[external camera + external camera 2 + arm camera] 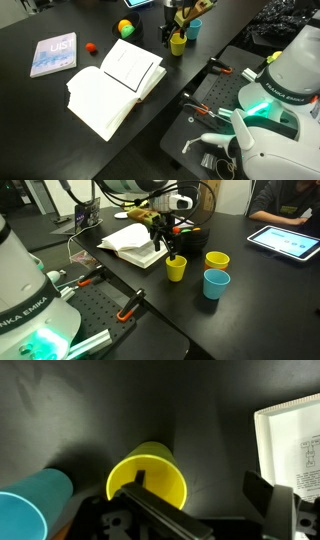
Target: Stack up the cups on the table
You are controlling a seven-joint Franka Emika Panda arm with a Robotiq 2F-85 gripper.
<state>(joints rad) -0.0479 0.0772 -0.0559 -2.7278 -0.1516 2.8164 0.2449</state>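
Note:
A yellow cup [176, 268] stands upright on the black table [255, 300]; it also shows in the other exterior view [177, 43] and in the wrist view [148, 475]. My gripper [172, 253] [178, 28] is right over it and open [200, 490]. One finger reaches inside the cup's rim and the other stands well outside it. A second yellow cup [217, 260] and a light blue cup [215, 283] [30, 502] stand close by, upright and apart. The second yellow cup is stacked in the orange cup.
An open book [115, 82] [295, 440] lies next to the cups. A closed blue book [53, 54], a small orange ball [90, 47] and a yellow-green ball [125, 27] lie farther off. A tablet [285, 242] lies beyond the cups. The robot base plate holds tools [130, 305].

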